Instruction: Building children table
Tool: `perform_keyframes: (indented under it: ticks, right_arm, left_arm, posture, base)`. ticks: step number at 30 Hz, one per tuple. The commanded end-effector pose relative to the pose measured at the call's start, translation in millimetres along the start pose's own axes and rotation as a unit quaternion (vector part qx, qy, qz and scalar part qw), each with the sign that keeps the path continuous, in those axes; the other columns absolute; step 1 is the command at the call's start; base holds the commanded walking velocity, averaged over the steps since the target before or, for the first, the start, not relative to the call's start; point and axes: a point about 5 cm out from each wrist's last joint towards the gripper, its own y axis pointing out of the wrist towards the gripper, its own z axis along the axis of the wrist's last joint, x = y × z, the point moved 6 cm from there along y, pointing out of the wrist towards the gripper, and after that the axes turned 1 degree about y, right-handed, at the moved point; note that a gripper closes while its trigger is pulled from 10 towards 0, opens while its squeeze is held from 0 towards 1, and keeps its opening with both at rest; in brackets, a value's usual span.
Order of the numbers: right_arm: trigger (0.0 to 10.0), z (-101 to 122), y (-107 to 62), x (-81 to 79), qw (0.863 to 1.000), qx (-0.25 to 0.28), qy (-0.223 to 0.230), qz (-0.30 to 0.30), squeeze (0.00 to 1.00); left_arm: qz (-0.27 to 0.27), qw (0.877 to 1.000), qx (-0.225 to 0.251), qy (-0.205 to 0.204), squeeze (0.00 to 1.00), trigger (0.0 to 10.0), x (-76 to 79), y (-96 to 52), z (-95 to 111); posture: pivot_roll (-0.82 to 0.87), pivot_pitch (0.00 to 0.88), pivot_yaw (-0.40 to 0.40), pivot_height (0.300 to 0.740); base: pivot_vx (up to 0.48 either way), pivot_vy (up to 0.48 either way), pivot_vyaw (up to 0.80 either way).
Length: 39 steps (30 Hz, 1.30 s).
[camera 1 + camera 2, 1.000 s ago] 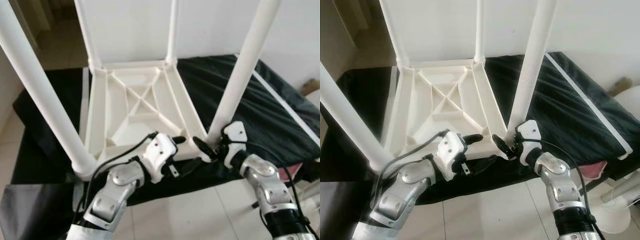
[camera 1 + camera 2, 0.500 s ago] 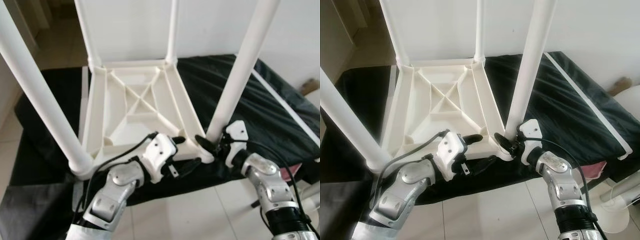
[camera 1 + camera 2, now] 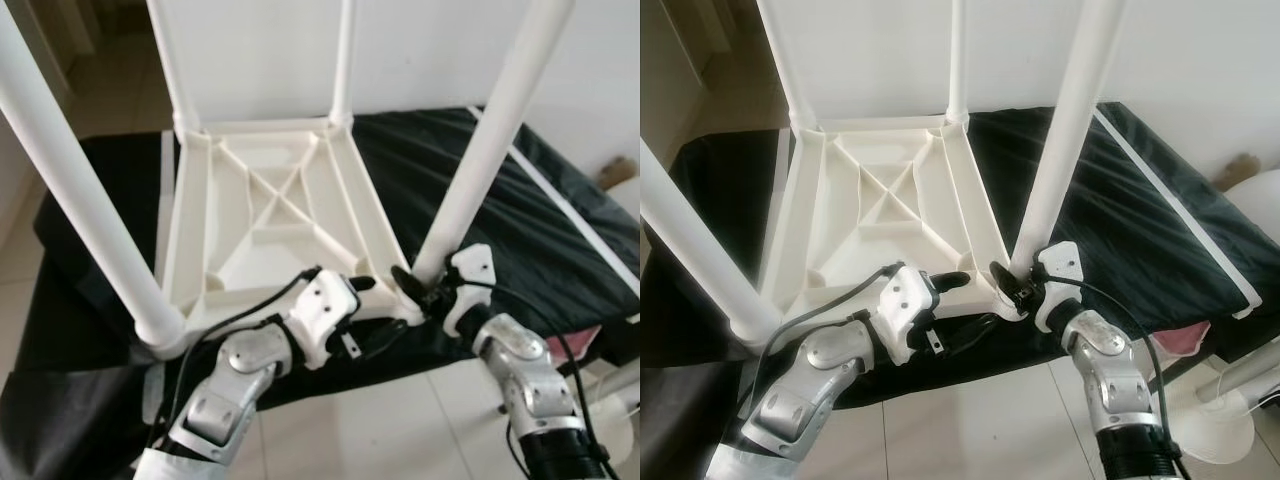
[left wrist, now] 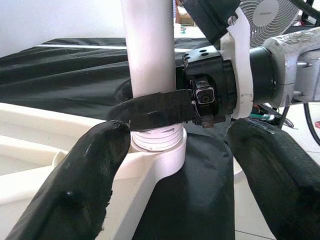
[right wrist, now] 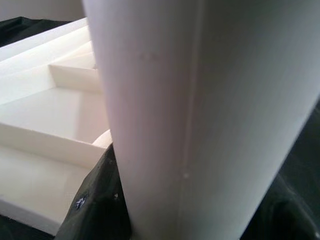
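Left eye view shows a white table top (image 3: 265, 215) lying upside down on a black cloth (image 3: 540, 210). Four white legs stick up from its corners. The near right leg (image 3: 480, 160) is the one being worked on.

The right claw (image 3: 415, 292) is at the bottom of that leg, right where it goes into the corner socket (image 4: 157, 150). In the left wrist view one of its black fingers (image 4: 150, 111) lies across the leg just above the socket, touching it. The other finger is hidden behind the leg, so it looks like the claw is closed around the leg.

The left claw (image 3: 362, 312) is at the near edge of the table top, close to the same corner. Its two fingers are spread wide apart. One fingertip (image 4: 102, 150) hovers over the table's rim beside the socket. The other finger (image 4: 270, 170) hangs over the cloth and holds nothing.

My guess is that the step now is fixing this leg tight into its socket. A bit of the leg's ringed end seems to show above the socket, so it may not be all the way in. The next move likely needs the right claw to turn or push the leg down while the left claw keeps the table from sliding.
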Motion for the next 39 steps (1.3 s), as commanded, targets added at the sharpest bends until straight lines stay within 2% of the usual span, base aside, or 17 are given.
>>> perform_keyframes:
  ticks: [1, 6, 10, 13, 18, 22, 27, 39]
  right_arm:
    - [10.0, 3, -1.0, -0.9, 1.000, 0.007, 0.007, -0.018, 0.00]
    - [10.0, 6, -5.0, -8.6, 0.999, 0.016, 0.017, -0.046, 0.00]
    - [10.0, 5, -9.5, -6.3, 0.993, 0.019, 0.034, -0.110, 0.00]
    - [10.0, -7, -14.4, 1.8, 0.979, 0.002, 0.049, -0.199, 0.00]
    - [10.0, -15, -17.9, 5.9, 0.968, -0.012, 0.054, -0.247, 0.00]
    - [10.0, -18, -22.7, 7.8, 0.950, -0.014, 0.059, -0.305, 0.00]
    - [10.0, -16, -18.5, -3.2, 0.951, -0.010, 0.059, -0.304, 0.00]
    - [10.0, -15, -18.3, -3.8, 0.949, -0.008, 0.057, -0.310, 0.00]
  left_arm:
    - [-0.002, 1.000, 0.002, 0.003, 0.00, 10.0, 2.4, 0.9, 1]
    - [-0.005, 1.000, 0.003, 0.003, 0.00, 10.0, 4.2, 0.6, 1]
    - [-0.007, 1.000, 0.001, 0.002, 0.00, 10.0, 4.6, -0.1, 1]
    - [-0.009, 1.000, 0.000, 0.002, 0.00, 10.0, 5.2, 0.0, 0]
    - [-0.011, 1.000, 0.000, 0.000, 0.00, 10.0, 5.8, 0.0, 0]
    - [-0.013, 1.000, -0.002, 0.002, 0.00, 10.0, 5.4, -0.8, -1]
    - [-0.014, 1.000, -0.003, 0.001, 0.00, 10.0, 5.4, -1.1, -1]
    - [-0.015, 1.000, -0.004, 0.002, 0.00, 10.0, 5.2, -0.5, -1]
  posture:
    - [-0.03, 0.061, -0.046, 0.740]
    - [-0.03, 0.057, -0.045, 0.740]
    - [-0.02, 0.051, -0.047, 0.740]
    - [-0.02, 0.046, -0.047, 0.740]
    - [-0.02, 0.044, -0.048, 0.740]
    - [-0.01, 0.034, -0.046, 0.740]
    - [-0.02, 0.031, -0.044, 0.740]
    - [-0.01, 0.028, -0.045, 0.740]
  base:
    - [0.000, 0.000, 0.00]
    - [0.000, 0.000, 0.00]
    - [0.000, 0.000, 0.00]
    - [0.000, 0.000, 0.00]
    - [0.000, 0.000, 0.00]
    - [0.000, 0.000, 0.00]
    - [0.000, 0.000, 0.00]
    - [0.000, 0.000, 0.00]
